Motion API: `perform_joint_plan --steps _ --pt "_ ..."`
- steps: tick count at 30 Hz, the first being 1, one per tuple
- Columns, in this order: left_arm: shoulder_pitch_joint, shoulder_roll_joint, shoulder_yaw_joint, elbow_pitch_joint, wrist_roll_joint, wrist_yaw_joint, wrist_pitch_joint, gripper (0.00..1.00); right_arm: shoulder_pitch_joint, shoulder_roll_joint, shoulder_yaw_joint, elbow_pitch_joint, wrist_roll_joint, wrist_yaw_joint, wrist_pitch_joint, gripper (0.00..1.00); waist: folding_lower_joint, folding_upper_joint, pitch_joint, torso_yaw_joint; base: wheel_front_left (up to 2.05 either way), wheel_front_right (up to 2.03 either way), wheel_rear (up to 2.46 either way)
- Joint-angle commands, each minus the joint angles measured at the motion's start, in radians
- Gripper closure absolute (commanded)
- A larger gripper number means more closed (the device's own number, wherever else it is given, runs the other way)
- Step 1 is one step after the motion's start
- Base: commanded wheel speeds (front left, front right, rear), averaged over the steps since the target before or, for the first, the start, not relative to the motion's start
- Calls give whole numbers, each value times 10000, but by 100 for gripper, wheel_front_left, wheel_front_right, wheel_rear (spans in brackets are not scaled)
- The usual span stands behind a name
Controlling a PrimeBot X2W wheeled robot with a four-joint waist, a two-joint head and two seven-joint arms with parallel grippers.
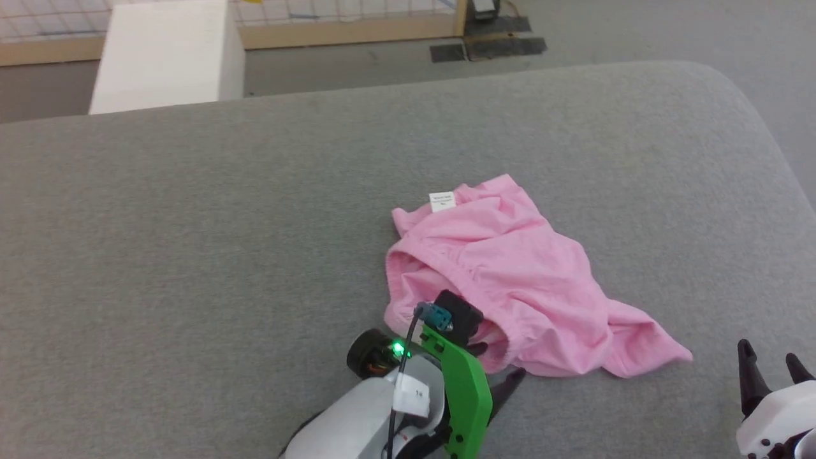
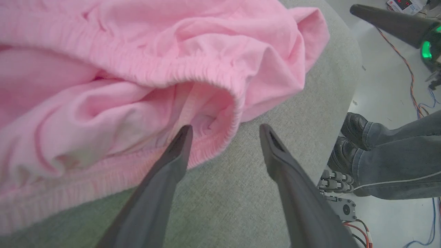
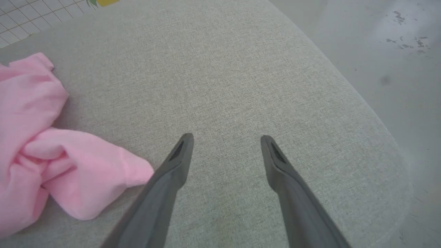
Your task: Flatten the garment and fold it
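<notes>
Since the pink shorts (image 1: 503,274) lie crumpled a bit right of centre on the grey padded table (image 1: 191,255), I'd say pinch first, spread after. Left claw (image 2: 225,137) is spread apart, one finger poked in at the gathered waistband (image 2: 237,100), the other over bare table. Closing there should catch just the elastic rim, not both layers. Right claw (image 3: 225,137) is apart too, near a loose pink corner (image 3: 103,179), holding nothing. White label (image 1: 442,201) has print, way too small to read.
</notes>
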Motion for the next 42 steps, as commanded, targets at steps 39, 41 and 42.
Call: perform_joint_plan --steps 39,41,42 --pt "4075 2977 6355 -3082 -4187 3547 -2950 0 -274 -7 1554 399 -109 -13 24 0 0 80 -1023 2332 0 0 0" --pt "4141 3219 6697 -3425 -3650 3509 -3886 0 -378 -7 1991 241 -142 -13 116 0 0 80 -1069 2374 0 0 0" --pt "4199 3389 6736 -3533 -3231 3554 -4306 0 -442 -7 2217 184 -155 -13 194 0 0 80 -1079 2388 0 0 0"
